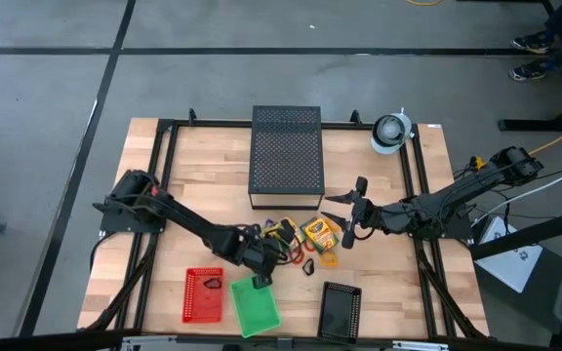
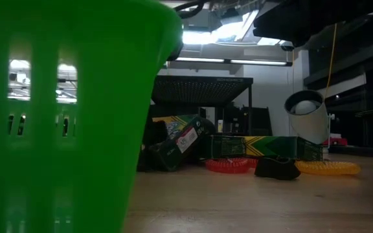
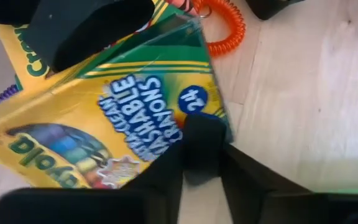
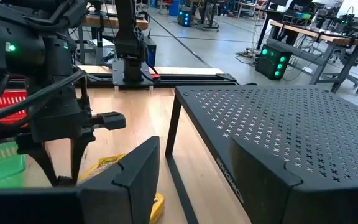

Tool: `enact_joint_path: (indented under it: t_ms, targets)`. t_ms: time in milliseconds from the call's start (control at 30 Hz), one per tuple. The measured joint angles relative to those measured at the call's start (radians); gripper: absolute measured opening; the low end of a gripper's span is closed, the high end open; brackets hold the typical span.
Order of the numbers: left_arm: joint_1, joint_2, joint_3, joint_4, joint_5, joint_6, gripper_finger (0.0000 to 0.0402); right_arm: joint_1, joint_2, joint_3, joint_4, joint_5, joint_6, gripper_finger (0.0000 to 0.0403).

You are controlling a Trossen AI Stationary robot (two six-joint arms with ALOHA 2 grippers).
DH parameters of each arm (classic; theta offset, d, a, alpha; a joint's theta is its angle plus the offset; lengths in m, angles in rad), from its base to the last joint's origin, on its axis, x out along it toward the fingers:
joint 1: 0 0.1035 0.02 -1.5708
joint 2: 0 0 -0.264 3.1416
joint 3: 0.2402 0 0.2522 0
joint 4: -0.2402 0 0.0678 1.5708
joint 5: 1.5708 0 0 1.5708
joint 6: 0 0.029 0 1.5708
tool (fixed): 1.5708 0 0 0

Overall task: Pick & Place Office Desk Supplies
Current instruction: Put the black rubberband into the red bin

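Note:
My left gripper [image 1: 269,244] is shut on a yellow-and-green crayon box [image 3: 104,124] near the table's middle. A second crayon box [image 1: 318,232] lies flat beside it. My right gripper [image 1: 341,216] hovers open just right of that second box, touching nothing; its fingers spread wide in the right wrist view [image 4: 197,180]. An orange coil ring [image 3: 225,28] and a purple ring [image 3: 5,93] lie on the table beside the held box. A red coil ring [image 2: 228,165], a yellow one [image 2: 329,168] and a black clip [image 2: 277,168] rest on the wood. My left gripper pinches the crayon box between its two fingers, one finger [image 3: 201,146] on the printed front face near the box's edge [image 3: 219,121], the other finger [image 3: 86,28] across the opposite side. The box sits tilted [image 2: 180,139]; whether any part rests on the table I cannot tell.
A large black perforated metal box [image 1: 286,156] stands behind the pile. Red [image 1: 203,294], green [image 1: 255,305] and black [image 1: 340,310] baskets line the near edge. A white round object [image 1: 390,132] sits at the far right corner. A black frame [image 1: 164,175] borders the table.

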Motion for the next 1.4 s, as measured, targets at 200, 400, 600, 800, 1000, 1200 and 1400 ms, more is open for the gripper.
enact_joint_path:
  t_ms: [200,400,600,800,1000,1200,1400]
  targets:
    - [0.016,-0.036,-0.001,-0.012,0.042,0.041,0.0009,0.0,0.0,0.0,-0.001,0.0,0.0,0.0196]
    - [0.021,-0.117,-0.001,-0.012,0.048,0.113,0.001,0.0,0.0,0.0,-0.001,0.0,0.0,0.0196]
    - [0.017,-0.246,-0.001,-0.01,0.039,0.21,0.0006,0.0,0.0,0.0,0.0,0.0,-0.001,0.0196]
    - [-0.04,-0.365,-0.001,-0.035,0.105,0.278,0.0006,0.0,0.0,0.0,0.0,0.0,0.0,0.0196]
    - [-0.148,-0.432,-0.001,-0.183,0.178,0.207,0.0006,0.0,0.0,0.0,-0.005,0.0,0.007,0.0196]
    - [-0.27,-0.434,-0.033,-0.235,0.101,0.034,0.0005,0.0,0.0,0.0,-0.005,0.0,0.007,0.0196]
    - [-0.369,-0.434,-0.152,-0.243,0.045,-0.237,0.0008,0.0,0.0,0.0,-0.004,-0.003,0.007,0.0196]
